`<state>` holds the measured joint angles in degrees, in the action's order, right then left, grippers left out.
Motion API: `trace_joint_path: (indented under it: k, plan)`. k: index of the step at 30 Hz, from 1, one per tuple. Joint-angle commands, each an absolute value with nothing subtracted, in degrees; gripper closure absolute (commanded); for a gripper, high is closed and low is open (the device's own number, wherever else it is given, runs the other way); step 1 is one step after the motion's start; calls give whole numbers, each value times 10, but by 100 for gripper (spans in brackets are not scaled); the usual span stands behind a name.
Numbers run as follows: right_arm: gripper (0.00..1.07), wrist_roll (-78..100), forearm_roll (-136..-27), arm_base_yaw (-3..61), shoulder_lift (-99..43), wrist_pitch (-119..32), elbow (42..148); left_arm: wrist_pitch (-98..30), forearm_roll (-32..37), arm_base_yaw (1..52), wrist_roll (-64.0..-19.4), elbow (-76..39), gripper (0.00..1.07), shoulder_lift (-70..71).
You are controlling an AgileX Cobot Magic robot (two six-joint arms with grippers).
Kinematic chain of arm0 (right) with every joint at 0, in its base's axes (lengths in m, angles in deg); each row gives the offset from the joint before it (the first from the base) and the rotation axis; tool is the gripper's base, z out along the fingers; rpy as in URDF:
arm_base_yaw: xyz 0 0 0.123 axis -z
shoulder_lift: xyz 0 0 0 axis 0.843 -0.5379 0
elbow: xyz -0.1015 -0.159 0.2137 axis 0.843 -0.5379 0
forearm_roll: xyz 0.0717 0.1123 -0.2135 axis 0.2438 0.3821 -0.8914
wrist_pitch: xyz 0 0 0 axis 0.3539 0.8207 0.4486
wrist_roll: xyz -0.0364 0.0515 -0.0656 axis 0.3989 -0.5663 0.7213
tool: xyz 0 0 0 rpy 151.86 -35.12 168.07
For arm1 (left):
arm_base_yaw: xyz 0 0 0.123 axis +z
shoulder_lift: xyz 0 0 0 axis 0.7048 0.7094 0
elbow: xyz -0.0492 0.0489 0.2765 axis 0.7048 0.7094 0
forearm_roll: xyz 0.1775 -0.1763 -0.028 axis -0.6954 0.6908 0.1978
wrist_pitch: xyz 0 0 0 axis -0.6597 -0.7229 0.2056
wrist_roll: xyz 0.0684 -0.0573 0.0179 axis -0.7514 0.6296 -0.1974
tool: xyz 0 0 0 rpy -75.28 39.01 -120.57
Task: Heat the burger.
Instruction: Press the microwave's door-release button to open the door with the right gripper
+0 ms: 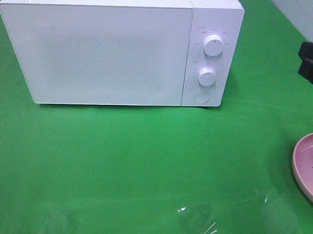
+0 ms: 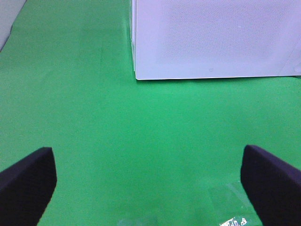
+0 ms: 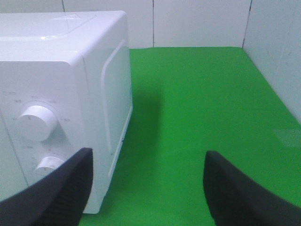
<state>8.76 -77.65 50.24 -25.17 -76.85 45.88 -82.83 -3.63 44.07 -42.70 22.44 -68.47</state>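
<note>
The burger is out of view in all three views. A white microwave (image 1: pixel 112 48) stands at the back of the green table with its door shut; its two knobs (image 1: pixel 213 46) and round button are on its right panel. In the left wrist view my left gripper (image 2: pixel 148 188) is open over bare green cloth, in front of the microwave's (image 2: pixel 211 37) lower left corner. My right gripper (image 3: pixel 148 188) is open and holds nothing, beside the microwave's right side (image 3: pixel 113 103). It shows as a black shape (image 1: pixel 303 61) at the right edge of the exterior view.
A speckled pink plate (image 1: pixel 305 162) lies at the right edge of the table; its visible part holds nothing. A patch of clear tape (image 1: pixel 204 226) shines on the green cloth near the front edge. White walls (image 3: pixel 197 23) close the table at the back and right.
</note>
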Motion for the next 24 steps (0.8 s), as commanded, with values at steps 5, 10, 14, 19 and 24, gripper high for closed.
trace_joint_path:
  k: [5,10,14,19,24]
  plan:
    - [43,253,-626,417,-355,-907,457,-826,-36,438,-424,226,4,-698]
    - [43,288,-525,339,-406,-972,457,-826,-36,438,-424,226,4,-698]
    - [43,288,-473,276,-436,-1001,457,-826,-36,438,-424,226,4,-698]
    - [43,288,-442,207,-458,-1019,457,-826,-36,438,-424,226,4,-698]
    - [43,288,-391,147,-484,-1024,461,-826,-36,438,-424,226,4,-698]
